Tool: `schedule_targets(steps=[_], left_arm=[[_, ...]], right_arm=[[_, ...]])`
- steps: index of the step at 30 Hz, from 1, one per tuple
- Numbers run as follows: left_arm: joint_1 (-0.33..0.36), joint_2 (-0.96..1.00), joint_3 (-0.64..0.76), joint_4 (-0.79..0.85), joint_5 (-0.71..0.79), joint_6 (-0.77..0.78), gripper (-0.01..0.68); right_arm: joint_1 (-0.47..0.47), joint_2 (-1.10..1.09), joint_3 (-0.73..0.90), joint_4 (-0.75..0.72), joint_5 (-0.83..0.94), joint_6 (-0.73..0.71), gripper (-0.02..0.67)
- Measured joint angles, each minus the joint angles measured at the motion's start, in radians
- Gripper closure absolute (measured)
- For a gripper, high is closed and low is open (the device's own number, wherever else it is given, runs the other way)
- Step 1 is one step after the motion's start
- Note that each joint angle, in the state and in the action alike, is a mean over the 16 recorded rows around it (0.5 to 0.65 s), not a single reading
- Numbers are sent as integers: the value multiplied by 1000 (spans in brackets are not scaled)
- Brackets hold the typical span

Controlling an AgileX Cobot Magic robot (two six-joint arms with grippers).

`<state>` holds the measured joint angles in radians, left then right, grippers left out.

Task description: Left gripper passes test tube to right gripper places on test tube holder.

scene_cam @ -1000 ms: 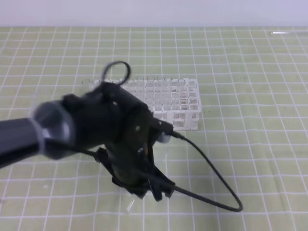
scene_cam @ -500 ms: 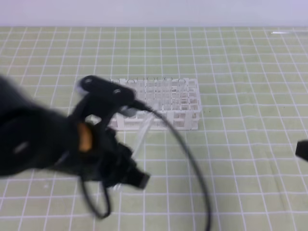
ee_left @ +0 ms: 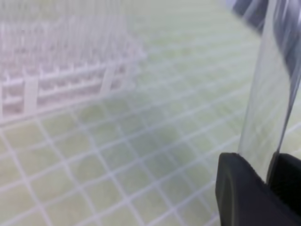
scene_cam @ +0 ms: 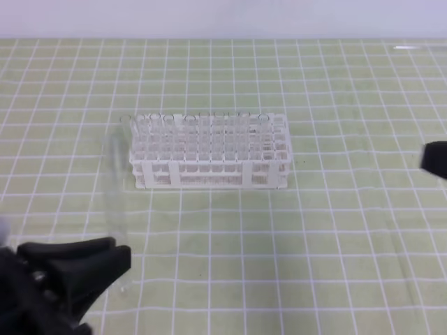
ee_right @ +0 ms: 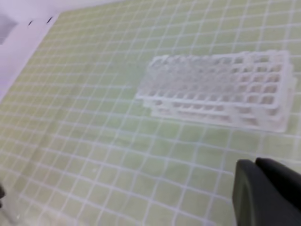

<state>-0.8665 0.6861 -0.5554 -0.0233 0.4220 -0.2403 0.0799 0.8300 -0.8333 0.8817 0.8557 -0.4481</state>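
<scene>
The test tube point(scene_cam: 116, 202) stands almost upright at the lower left, clear and hard to see, with my left gripper point(scene_cam: 120, 252) shut on its lower part. The left wrist view shows the test tube point(ee_left: 265, 113) rising from between the black fingers point(ee_left: 242, 188). The white test tube holder point(scene_cam: 209, 150) sits on the mat at the centre, to the upper right of the tube and apart from it. Only a black tip of my right gripper point(scene_cam: 434, 159) shows at the right edge. In the right wrist view its fingers point(ee_right: 244, 186) lie together, empty, well short of the test tube holder point(ee_right: 221, 89).
A green mat with a white grid point(scene_cam: 335, 251) covers the table. A pale wall point(scene_cam: 223, 17) runs along the far edge. Nothing else stands on the mat in these views.
My left arm swung from in front of the holder down to the lower left corner, carrying the tube, which now stands upright. The right gripper entered at the right edge and rose a little.
</scene>
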Motion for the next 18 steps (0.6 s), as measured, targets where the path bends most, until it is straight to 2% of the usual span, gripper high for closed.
schedule_targets(steps=[4, 9, 14, 18], left_arm=[[0, -80, 63, 5, -88, -8, 626], [1, -120, 103, 13, -161, 3, 626], [2, -123, 114, 29, -211, 22, 653], [1, -123, 114, 48, -231, 42, 647]], right_arm=[[107, 53, -47, -14, -32, 21, 666], [302, 124, -98, -80, -124, 55, 666], [519, 161, -109, -187, -305, 87, 666], [687, 164, -69, -282, -505, 98, 666]])
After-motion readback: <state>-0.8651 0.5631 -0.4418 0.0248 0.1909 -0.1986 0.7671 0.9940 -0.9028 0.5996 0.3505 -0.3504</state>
